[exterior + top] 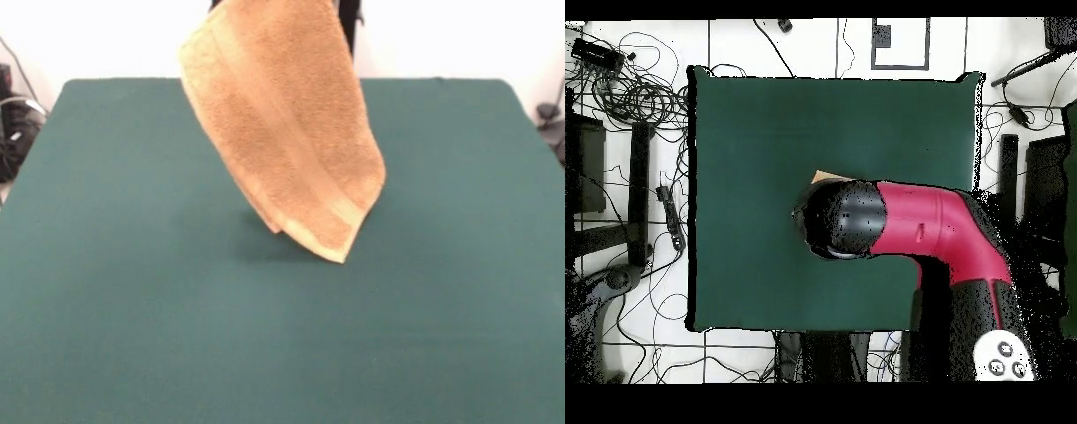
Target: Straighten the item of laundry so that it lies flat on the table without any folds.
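Note:
The golden-tan towel (pixel 282 124) hangs in the air from the top edge of the front view, over the middle of the dark green table (pixel 132 309). It is folded, with a woven band running diagonally down it. Its lowest corner (pixel 340 256) points down, close over the cloth, with a shadow beside it. The gripper holds the towel's top, but the gripper itself is out of sight above the front view's edge. In the overhead view the red and black arm's end (pixel 837 218) covers it, and only a tan sliver of towel (pixel 827 176) shows over the table (pixel 745 130).
The arm (pixel 945 230) reaches in from the lower right of the overhead view. Cables and stands (pixel 635 90) lie on the floor around the table. A dark upright (pixel 350 22) stands behind the towel in the front view.

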Available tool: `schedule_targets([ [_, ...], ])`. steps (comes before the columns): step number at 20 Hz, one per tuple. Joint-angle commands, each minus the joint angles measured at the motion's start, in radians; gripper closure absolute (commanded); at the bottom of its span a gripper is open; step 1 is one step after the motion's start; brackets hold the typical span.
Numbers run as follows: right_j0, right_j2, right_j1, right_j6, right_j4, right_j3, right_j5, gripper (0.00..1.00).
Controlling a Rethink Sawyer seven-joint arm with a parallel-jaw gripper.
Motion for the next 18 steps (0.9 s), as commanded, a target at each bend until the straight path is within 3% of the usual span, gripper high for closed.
schedule_targets([
  [1,0.077,-0.022,0.036,0.241,0.054,0.076,-0.064,1.00],
  [10,0.067,-0.053,0.016,0.186,0.082,0.096,-0.067,1.00],
  [18,0.104,-0.070,0.040,0.215,0.079,0.066,-0.064,1.00],
])
